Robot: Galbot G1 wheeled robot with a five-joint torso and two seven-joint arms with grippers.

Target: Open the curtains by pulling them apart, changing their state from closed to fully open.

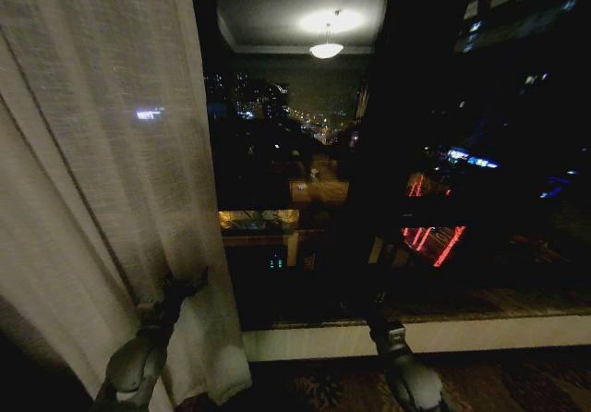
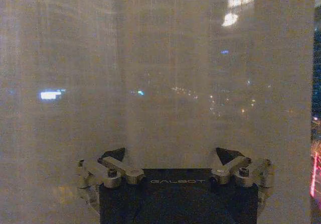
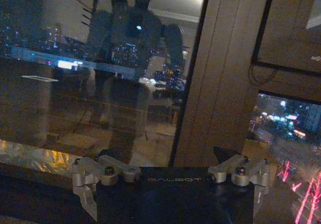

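Sheer curtain panel (image 1: 102,181) gathered at left of the window, hanging in soft vertical pleats down past the sill; city lights showing through the weave. Only this one panel made out in head view; nothing sheer seen over the right half of the glass.

Left gripper (image 1: 180,287) low against the panel's inner edge, fabric draped just ahead of it and to both sides. In left wrist view, curtain (image 2: 165,83) directly in front of the left gripper (image 2: 173,158), a pleat standing between the spread fingers (image 2: 113,156). Jaws parted, nothing pinched.

Right gripper (image 1: 380,318) well apart from the panel, low near the window sill (image 1: 462,333), facing bare window glass (image 1: 305,135). Right wrist view: right gripper (image 3: 173,163) with fingers (image 3: 223,153) splayed, released, holding nothing; dark wooden window post (image 3: 225,68) beyond it and a reflection of the robot in the pane.

Handling, by judgement: light, limp, translucent cloth, no stiffness; likely to slide or bunch rather than resist, and to slip from a shallow pinch. Snag risk on finger linkages. Best hold probably a bundled fold at the inner vertical edge just ahead of the left gripper, several pleats taken together, then a sideways pull outward away from the window centre.

Ceiling lamp (image 1: 326,50) mirrored in the glass above.
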